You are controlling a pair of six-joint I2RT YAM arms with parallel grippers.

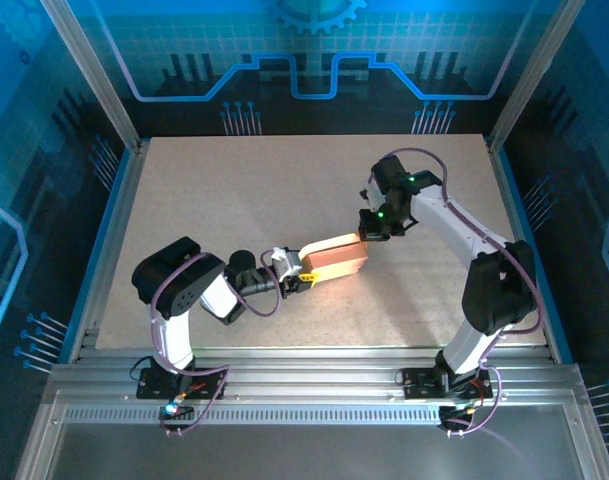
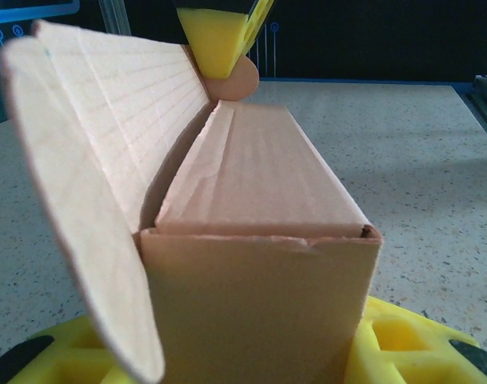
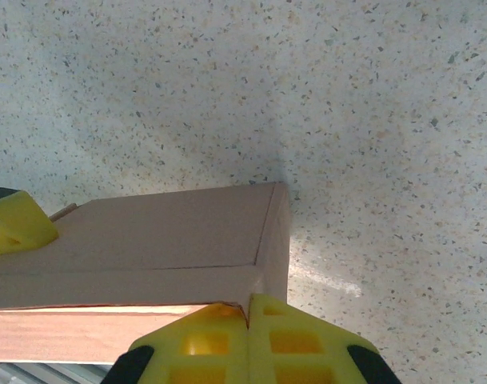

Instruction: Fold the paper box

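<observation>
Blue-lit walls with a circuit pattern box in the speckled worktop, and I'm driving from my desk. My left tool is clamped across the near end of the paper box, one finger on each side wall, so it's spread about box-wide and gripping. My right tool sits at the far end with its fingers pressed flat together, tips against the box's top corner. Whether a thin bit of card is caught between them, I honestly can't tell. The box lies roughly mid-worktop between the two arms. Progress-wise I'd say we're well past halfway: it's already a long rectangular tube, the top panel lies down and the end face looks shut apart from a tiny gap at one corner. What's left, as far as I can judge, is the big long flap standing open along one side, plus a small round tab at the far end. It's thin matte salmon card with sharp creases, rounded flap edges and faint grid lines inside the flap. The pads are bright yellow with moulded square pockets.
</observation>
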